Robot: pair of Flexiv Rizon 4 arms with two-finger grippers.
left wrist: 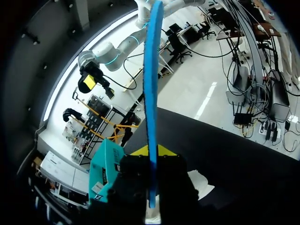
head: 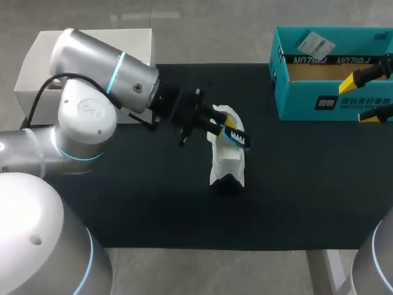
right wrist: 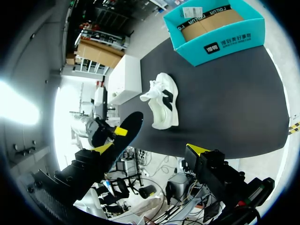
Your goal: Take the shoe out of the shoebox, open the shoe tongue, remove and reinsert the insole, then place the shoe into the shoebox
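Left hand clenched on the blue insole, just above the white shoe, which sits mid-surface. Right hand released, holding nothing, by the shoebox at far right.

Soft, even light falls from above in the head view. The black tabletop looks dark and shows almost no shadows. The silver left arm, at the upper left of the frame, shines a little. In both wrist views the room lights glare white, and the tabletop looks very dark.
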